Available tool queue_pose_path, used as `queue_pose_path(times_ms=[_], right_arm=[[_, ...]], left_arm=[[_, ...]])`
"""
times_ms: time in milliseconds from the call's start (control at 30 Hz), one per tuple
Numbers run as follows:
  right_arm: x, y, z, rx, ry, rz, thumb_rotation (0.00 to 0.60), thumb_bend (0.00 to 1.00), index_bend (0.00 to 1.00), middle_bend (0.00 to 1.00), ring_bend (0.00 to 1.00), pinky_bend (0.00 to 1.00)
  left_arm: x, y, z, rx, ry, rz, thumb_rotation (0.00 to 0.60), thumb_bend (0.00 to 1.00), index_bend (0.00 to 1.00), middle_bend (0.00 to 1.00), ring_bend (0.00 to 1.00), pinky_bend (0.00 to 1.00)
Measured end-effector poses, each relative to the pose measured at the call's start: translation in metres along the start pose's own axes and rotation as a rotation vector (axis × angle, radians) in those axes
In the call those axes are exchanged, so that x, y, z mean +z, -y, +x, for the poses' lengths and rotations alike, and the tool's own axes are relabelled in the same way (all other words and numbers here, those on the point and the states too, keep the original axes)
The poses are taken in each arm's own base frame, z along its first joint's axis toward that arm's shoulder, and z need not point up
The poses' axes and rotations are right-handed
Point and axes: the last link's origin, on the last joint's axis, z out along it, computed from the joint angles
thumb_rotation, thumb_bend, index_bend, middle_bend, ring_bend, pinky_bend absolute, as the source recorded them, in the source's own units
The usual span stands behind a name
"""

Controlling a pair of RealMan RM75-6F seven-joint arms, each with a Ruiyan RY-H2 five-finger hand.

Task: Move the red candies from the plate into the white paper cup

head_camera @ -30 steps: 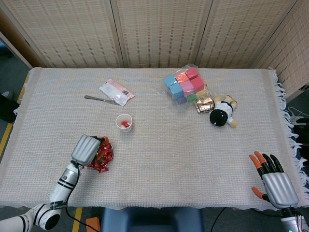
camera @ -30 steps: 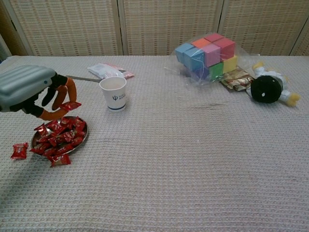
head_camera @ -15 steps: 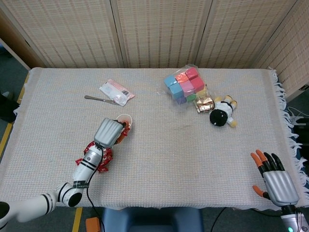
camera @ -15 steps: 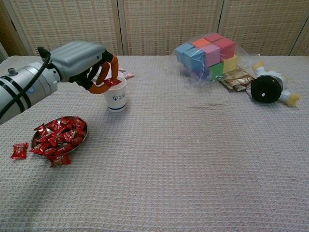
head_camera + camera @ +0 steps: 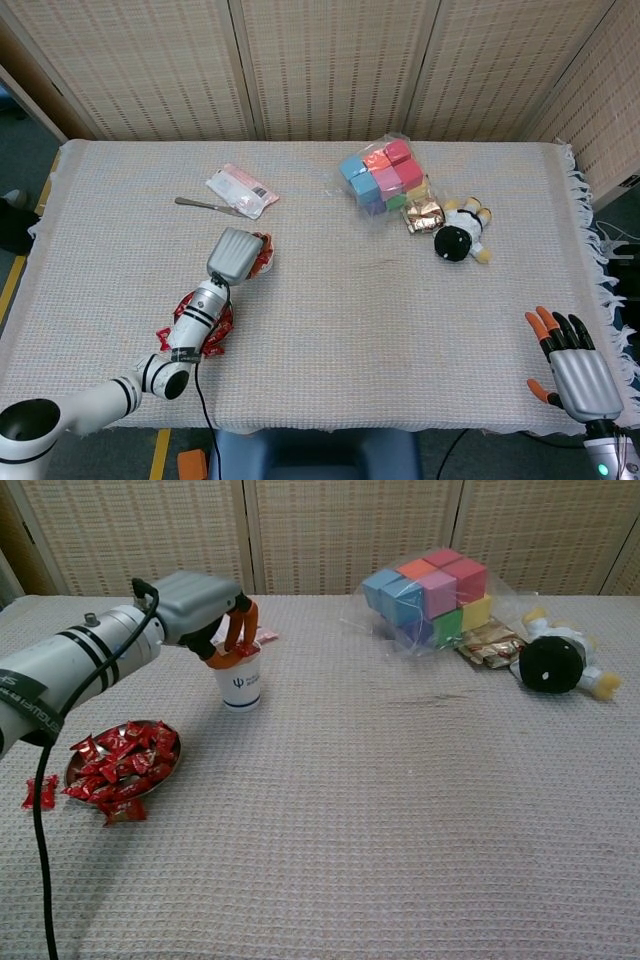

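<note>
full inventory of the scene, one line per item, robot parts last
red candies: many, red, heaped on the plate; one loose on the cloth at its left
plate: one, metal, near left of the table
white paper cup: one, white with a dark logo, behind the plate, under the left hand
packet: one, white and pink, far left
knife: one, metal, beside the packet
bag of blocks: one clear bag, blue, pink, red, orange, green and yellow cubes, far centre-right
foil wrappers: small shiny pile, between the blocks and the toy
plush toy: one, black, white and yellow, far right
tablecloth: one, beige woven
left hand: over the cup mouth, fingertips holding a red candy
right hand: near right edge, fingers apart, holding nothing
</note>
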Motion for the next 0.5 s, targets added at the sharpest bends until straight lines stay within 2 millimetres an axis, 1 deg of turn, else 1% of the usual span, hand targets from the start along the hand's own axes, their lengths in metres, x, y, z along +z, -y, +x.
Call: queue_pose_path(times_ms=[100, 167, 367, 500], right_arm=[[0.0, 0.0, -0.001, -0.001, 0.003, 0.001, 0.6, 0.11, 0.0, 0.0, 0.0, 0.0], [0.0, 0.001, -0.001, -0.002, 0.004, 0.003, 0.6, 0.11, 0.0, 0.0, 0.0, 0.0], [-0.001, 0.002, 0.0, -0.003, 0.001, 0.011, 0.6, 0.11, 0.0, 0.0, 0.0, 0.0], [-0.002, 0.002, 0.0, -0.002, -0.001, 0.011, 0.6, 0.11, 0.0, 0.0, 0.0, 0.0]], left_arm=[[-0.001, 0.003, 0.0, 0.007, 0.0, 0.004, 0.6, 0.48, 0.36, 0.42, 0.65, 0.93], [-0.003, 0.005, 0.002, 0.007, -0.006, 0.005, 0.6, 0.47, 0.33, 0.4, 0.65, 0.93], [-0.007, 0.009, 0.007, 0.005, -0.006, 0.008, 0.6, 0.47, 0.31, 0.37, 0.65, 0.93], [-0.017, 0.01, 0.01, -0.008, -0.013, -0.002, 0.6, 0.45, 0.28, 0.35, 0.65, 0.93]])
